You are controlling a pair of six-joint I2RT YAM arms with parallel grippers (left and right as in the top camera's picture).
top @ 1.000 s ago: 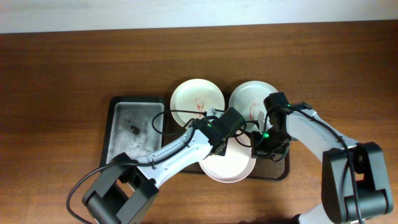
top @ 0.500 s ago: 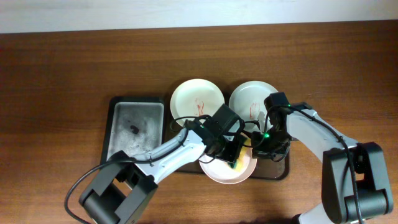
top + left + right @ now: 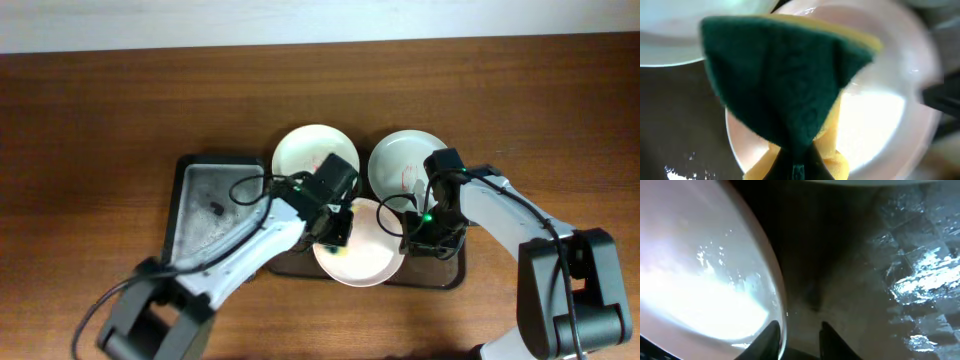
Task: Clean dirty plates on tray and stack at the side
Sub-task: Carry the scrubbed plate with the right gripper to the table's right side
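Pinkish plate [image 3: 378, 262] on brown tray [image 3: 441, 279] lies under sponge [image 3: 782, 82] pinched by left hand [image 3: 797, 167]; right hand [image 3: 799, 332] spread.

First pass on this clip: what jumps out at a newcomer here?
The green-and-yellow sponge pinched in the left tool, held over the pinkish plate at the front of the tray. The right tool straddles that plate's right rim, and two red-smeared plates sit behind.

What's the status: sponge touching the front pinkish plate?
Cannot tell. Left wrist view: the sponge overlaps the pinkish plate, blurred, showing neither contact nor gap. Overhead, the left gripper covers most of the sponge.
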